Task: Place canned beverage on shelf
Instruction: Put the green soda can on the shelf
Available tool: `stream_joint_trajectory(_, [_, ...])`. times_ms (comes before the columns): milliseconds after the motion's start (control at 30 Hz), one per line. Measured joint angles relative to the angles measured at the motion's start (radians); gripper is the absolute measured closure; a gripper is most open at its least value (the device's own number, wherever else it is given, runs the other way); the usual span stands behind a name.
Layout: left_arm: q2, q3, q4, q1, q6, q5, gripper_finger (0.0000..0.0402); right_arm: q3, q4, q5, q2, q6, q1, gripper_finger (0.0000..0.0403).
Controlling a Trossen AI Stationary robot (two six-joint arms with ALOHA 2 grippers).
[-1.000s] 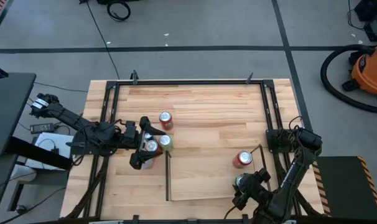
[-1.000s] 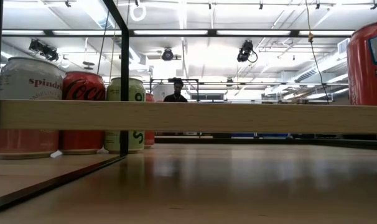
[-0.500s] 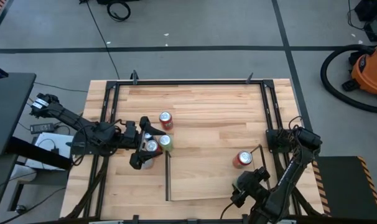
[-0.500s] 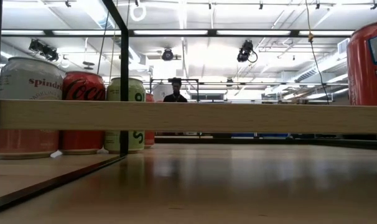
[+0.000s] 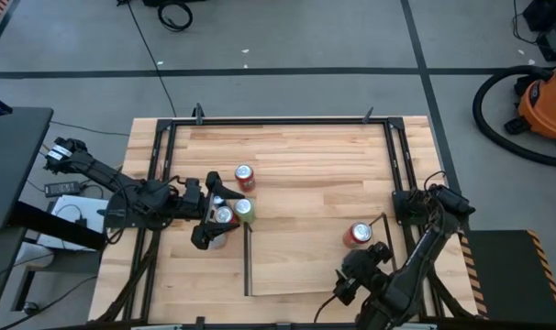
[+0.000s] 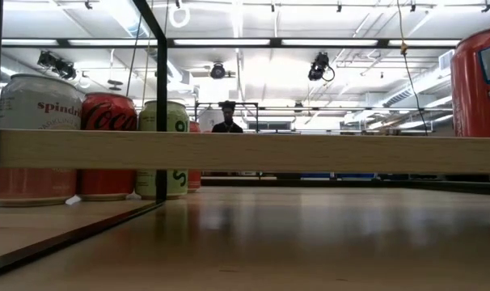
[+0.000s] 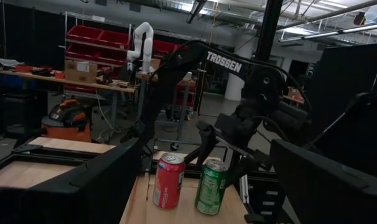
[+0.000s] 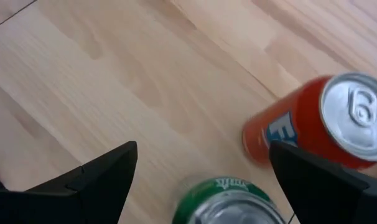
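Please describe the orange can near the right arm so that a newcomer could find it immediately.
Look at the shelf, the light-wood panel at the table's near edge. At its right end, beside the right gripper, stands the orange can. Apart from a green can under that gripper, it stands alone; the other cans cluster by the left arm.

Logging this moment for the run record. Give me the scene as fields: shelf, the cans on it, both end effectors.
shelf: light-wood panel with dark rod edges
orange can: upright on the shelf
green can: upright beside the orange can, below the right end effector
right end effector: open above the green can, not gripping it
left end effector: open, at the can cluster left of the shelf
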Motion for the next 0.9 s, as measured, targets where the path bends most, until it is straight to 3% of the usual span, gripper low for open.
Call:
stream_joint_trajectory(133, [0.000, 0.000, 0.000, 0.000, 0.000, 0.000, 0.0033, 0.035, 0.008, -0.005, 0.000, -0.129, -0.017, 0.0027])
stream_joint_trajectory(433, [0.000, 0.000, 0.000, 0.000, 0.000, 0.000, 0.0033, 0.155, 0.139, -0.180, 0.000, -0.684, -0.078, 0.0028])
stream_joint_trajectory(700, [0.000, 0.000, -0.053, 0.000, -0.031, 0.000, 0.0033, 0.153, 0.164, -0.351, 0.000, -0.839, -0.165, 0.0042])
stream_joint_trajectory(900, [0.000, 0.000, -0.097, -0.030, -0.059, -0.002, 0.0033, 0.152, 0.172, -0.399, 0.001, -0.966, -0.183, 0.0069])
